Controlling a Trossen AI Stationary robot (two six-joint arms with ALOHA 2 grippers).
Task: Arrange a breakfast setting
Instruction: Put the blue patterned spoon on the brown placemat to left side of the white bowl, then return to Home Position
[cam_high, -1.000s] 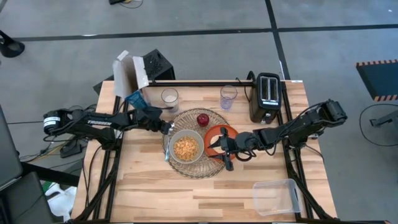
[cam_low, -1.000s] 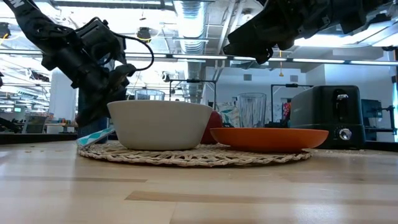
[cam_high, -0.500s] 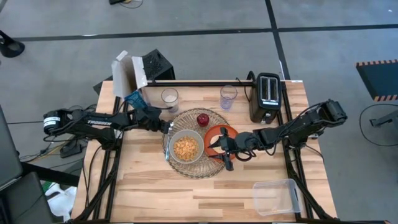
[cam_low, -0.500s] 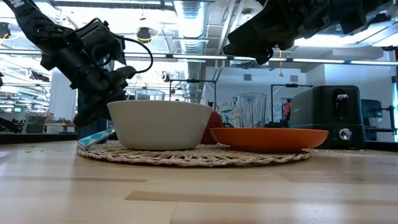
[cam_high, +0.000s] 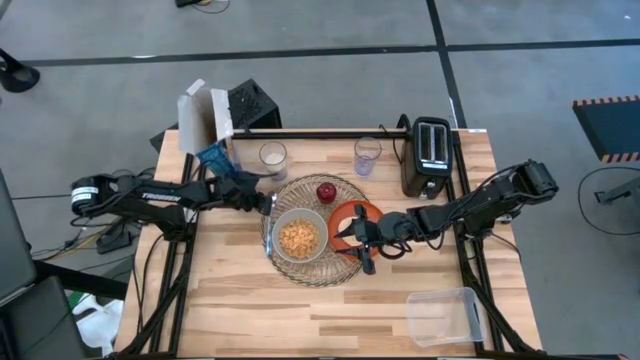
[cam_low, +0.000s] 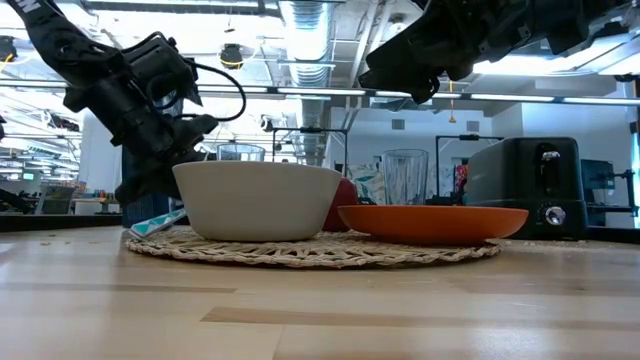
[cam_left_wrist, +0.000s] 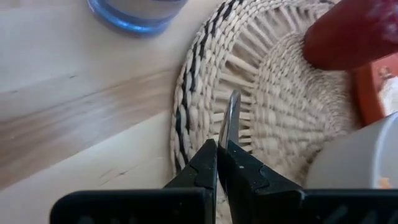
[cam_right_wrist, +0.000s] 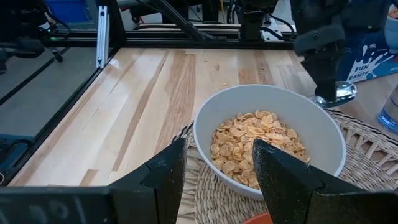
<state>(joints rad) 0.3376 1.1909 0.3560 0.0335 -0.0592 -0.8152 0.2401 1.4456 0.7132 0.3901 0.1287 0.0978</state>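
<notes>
Comparing with half a second back, you see the left pincer (cam_left_wrist: 217, 163) barely shifted: clamped on the metal spoon (cam_left_wrist: 230, 119), at the mat (cam_left_wrist: 261, 93) edge. Spoon bowl hangs just ahead of it, beside the pale grey bowl (cam_high: 300, 236) of cereal. Right pincer (cam_right_wrist: 214, 165) stands wide, holding nothing, unmoved above the orange plate (cam_high: 352, 217); apple (cam_high: 326, 192) beyond it. Judgement: spoon not yet laid down; your placement remains.
</notes>
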